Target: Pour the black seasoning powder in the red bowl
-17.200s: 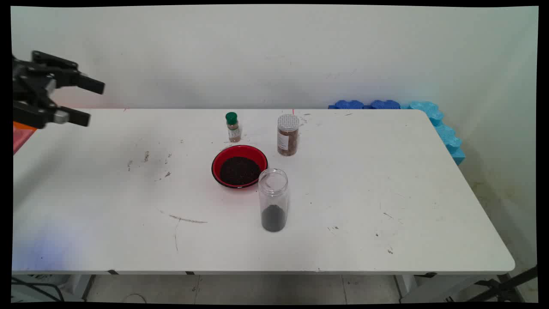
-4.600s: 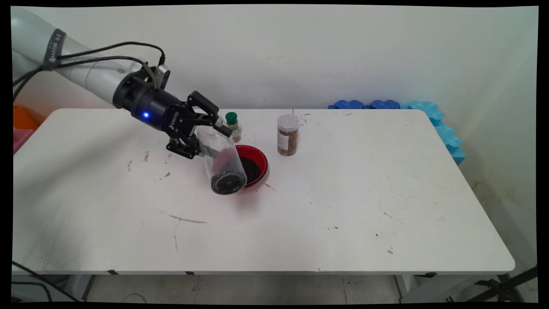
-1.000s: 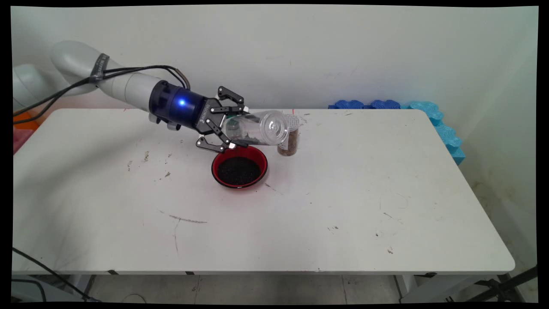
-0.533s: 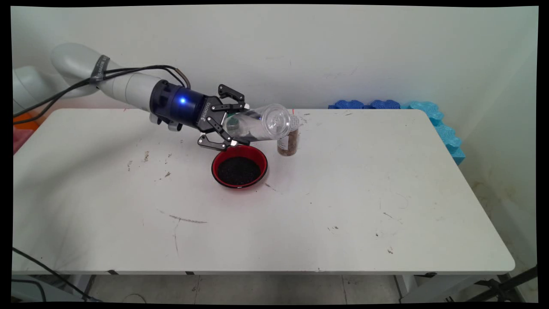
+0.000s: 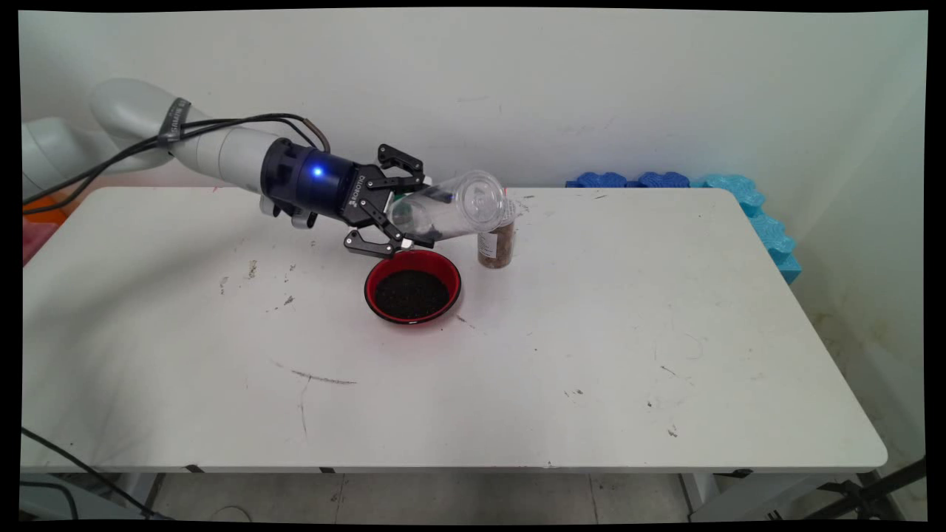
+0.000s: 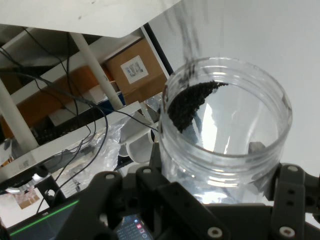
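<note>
One clear plastic jar (image 5: pixel 451 214) was clamped between the fingers of the black gripper (image 5: pixel 403 218), held in the air nearly on its side with its base toward the right and raised a little. Half a second before, the base had sat slightly lower; it had since tipped up, and against a second ago the jar had risen from almost level. From the hand camera a clump of dark grains (image 6: pixel 190 102) clung to the jar's inner wall. The jar reached out from the claw to the right, just above the far rim of the red bowl (image 5: pixel 373 277), which sat on the white table (image 5: pixel 591 355) full of the same dark grains. The jar's base overlapped the top of the brown-filled spice jar (image 5: pixel 497 247), standing just right of the bowl.
</note>
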